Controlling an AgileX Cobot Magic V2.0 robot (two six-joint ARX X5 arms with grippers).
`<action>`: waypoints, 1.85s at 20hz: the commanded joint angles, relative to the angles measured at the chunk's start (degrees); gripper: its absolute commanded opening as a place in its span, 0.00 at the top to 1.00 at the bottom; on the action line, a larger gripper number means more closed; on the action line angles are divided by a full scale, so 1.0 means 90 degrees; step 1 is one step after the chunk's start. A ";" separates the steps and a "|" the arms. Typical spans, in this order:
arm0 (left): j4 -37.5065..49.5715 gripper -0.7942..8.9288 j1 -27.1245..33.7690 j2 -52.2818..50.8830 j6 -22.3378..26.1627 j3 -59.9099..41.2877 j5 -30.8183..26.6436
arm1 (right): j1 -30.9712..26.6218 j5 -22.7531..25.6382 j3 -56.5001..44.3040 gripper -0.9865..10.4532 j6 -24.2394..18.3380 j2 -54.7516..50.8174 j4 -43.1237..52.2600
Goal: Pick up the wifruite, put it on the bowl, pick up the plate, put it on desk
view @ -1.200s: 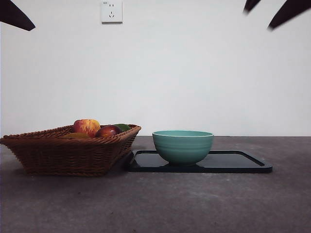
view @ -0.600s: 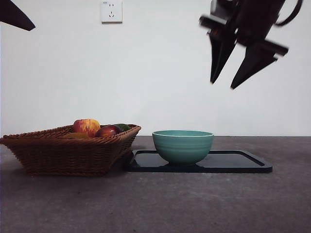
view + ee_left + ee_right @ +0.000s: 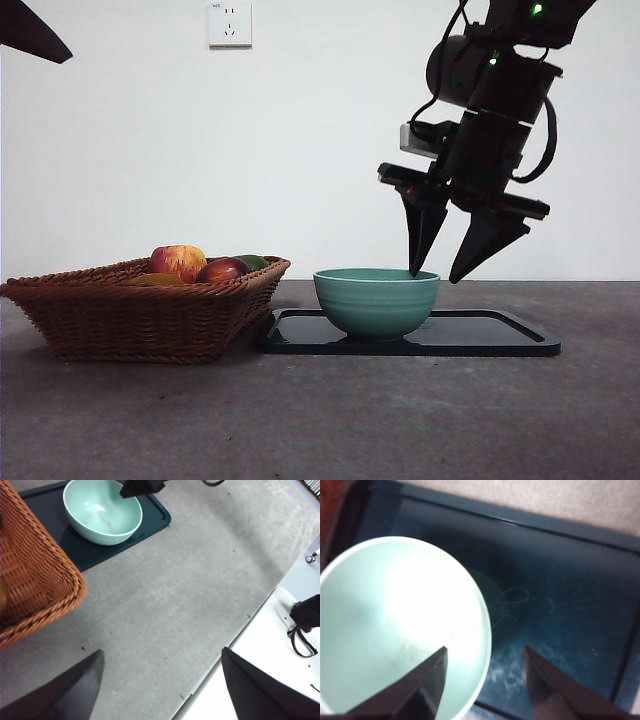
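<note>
**Teal bowl under open right gripper**

Teal is what you see straight below the right gripper (image 3: 447,273): the bowl (image 3: 376,300) stands on the left part of a dark tray (image 3: 500,335), which lies flat on the desk (image 3: 320,420). Your right jaws are partly open and empty; one tip hangs over the bowl's inside by its rim, the other over the bare tray just beside it. Neither touches anything you can see.

Left of the tray, close to its edge, sits a wicker basket (image 3: 140,310) with a red-and-yellow apple (image 3: 179,260), a dark red fruit (image 3: 222,269) and something green behind. You cannot make out the wifruite.

Your left gripper (image 3: 160,690) waits high above the desk, jaws apart and empty.
</note>
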 commanded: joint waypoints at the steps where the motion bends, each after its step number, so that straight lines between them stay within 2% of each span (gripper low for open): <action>1: 0.0029 0.54 -0.0029 0.0032 0.0080 0.0080 0.0029 | 0.0034 -0.0002 0.0146 0.70 -0.0036 0.0233 0.0151; 3: 0.0032 0.54 -0.0029 0.0032 0.0080 0.0080 0.0029 | 0.0051 0.0000 0.0146 0.71 0.0017 0.0299 0.0270; 11: 0.0029 0.54 -0.0029 0.0032 0.0078 0.0080 0.0029 | 0.0068 0.0019 0.0146 0.90 0.0046 0.0386 0.0357; 18: 0.0027 0.54 -0.0029 0.0032 0.0080 0.0080 0.0029 | 0.0068 0.0019 0.0172 0.91 0.0034 0.0209 0.0369; 24: 0.0029 0.54 -0.0029 0.0032 0.0080 0.0080 0.0029 | 0.0126 0.0019 0.0182 0.91 -0.0087 -0.0792 0.0017; 31: 0.0019 0.54 -0.0029 0.0032 0.0083 0.0080 0.0029 | 0.0418 0.0022 0.0141 0.91 -0.0313 -0.2368 -0.1066; 37: 0.0015 0.54 -0.0029 0.0032 0.0080 0.0080 0.0029 | 0.0811 0.0185 -0.0996 0.91 -0.0313 -0.3789 -0.1137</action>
